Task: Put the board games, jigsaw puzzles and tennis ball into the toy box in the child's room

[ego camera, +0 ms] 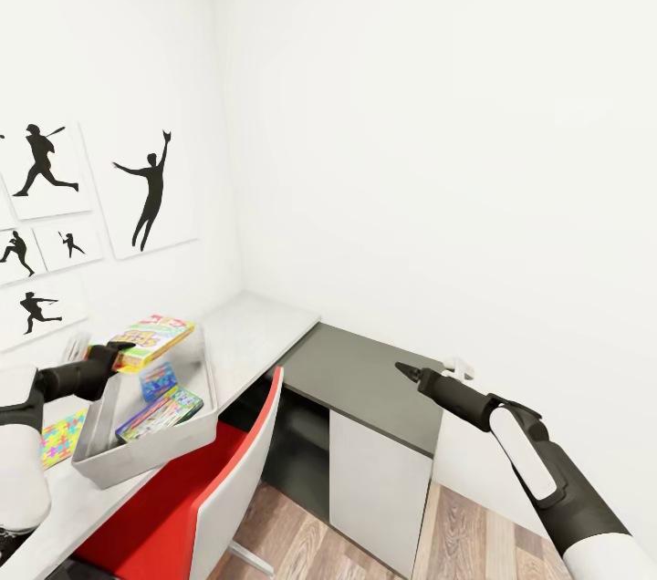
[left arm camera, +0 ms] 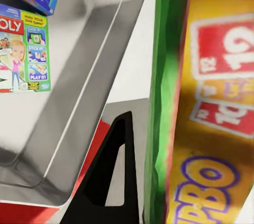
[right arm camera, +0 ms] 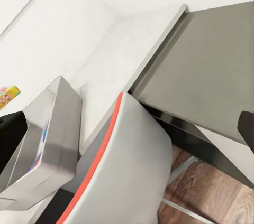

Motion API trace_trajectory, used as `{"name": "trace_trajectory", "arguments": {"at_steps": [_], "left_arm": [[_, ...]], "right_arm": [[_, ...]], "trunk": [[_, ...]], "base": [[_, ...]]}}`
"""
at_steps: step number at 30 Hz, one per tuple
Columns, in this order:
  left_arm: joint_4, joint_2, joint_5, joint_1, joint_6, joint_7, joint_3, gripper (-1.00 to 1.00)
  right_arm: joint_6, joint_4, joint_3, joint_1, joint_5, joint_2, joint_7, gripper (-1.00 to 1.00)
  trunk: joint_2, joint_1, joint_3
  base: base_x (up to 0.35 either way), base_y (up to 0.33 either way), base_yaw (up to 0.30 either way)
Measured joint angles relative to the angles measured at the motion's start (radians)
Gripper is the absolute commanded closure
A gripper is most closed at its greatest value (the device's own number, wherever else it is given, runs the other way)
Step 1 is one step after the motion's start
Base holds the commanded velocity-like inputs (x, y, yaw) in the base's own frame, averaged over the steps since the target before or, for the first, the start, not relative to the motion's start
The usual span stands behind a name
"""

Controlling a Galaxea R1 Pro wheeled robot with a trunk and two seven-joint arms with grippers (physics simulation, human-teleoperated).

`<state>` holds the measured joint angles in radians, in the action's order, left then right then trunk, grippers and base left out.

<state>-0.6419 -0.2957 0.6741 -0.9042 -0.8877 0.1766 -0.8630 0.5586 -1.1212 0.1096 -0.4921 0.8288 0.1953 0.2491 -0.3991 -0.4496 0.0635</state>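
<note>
The yellow SKIP-BO board game [ego camera: 151, 339] is held at one edge by the fingers of the left gripper [ego camera: 117, 356], over the far part of the grey toy box [ego camera: 203, 359] on the worktop [ego camera: 260, 325]. The game is judged light, stiff and flat, with a smooth, possibly slippery lid; an edge pinch near mid-length is judged best. Counted in the box: two colourful boxes [ego camera: 160, 411]. One jigsaw puzzle [ego camera: 62, 434] is seen beside the box. The right gripper [ego camera: 408, 370] hangs over the dark side unit [ego camera: 365, 379], fingers spread wide, holding nothing.
</note>
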Motion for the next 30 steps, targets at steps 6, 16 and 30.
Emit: {"name": "trace_trajectory", "arguments": {"at_steps": [6,16,30], "left_arm": [[0.0,0.029,0.014,0.0,0.019,0.084,-0.013,1.0],[0.0,0.068,0.044,0.0,0.075,0.241,-0.094,1.0],[0.0,0.093,0.044,0.0,0.158,0.248,-0.098,1.0]], "right_arm": [[0.0,0.0,0.0,0.0,0.0,-0.001,0.0,-1.0],[0.0,0.0,0.0,0.0,0.001,0.005,0.0,-1.0],[0.0,0.001,0.0,0.0,0.002,0.003,-0.001,-1.0]], "trunk": [[0.0,0.0,0.0],[0.0,0.0,0.0],[0.0,0.0,0.0]], "base": [[0.0,0.0,0.0],[0.0,0.0,0.0],[0.0,0.0,0.0]]}}
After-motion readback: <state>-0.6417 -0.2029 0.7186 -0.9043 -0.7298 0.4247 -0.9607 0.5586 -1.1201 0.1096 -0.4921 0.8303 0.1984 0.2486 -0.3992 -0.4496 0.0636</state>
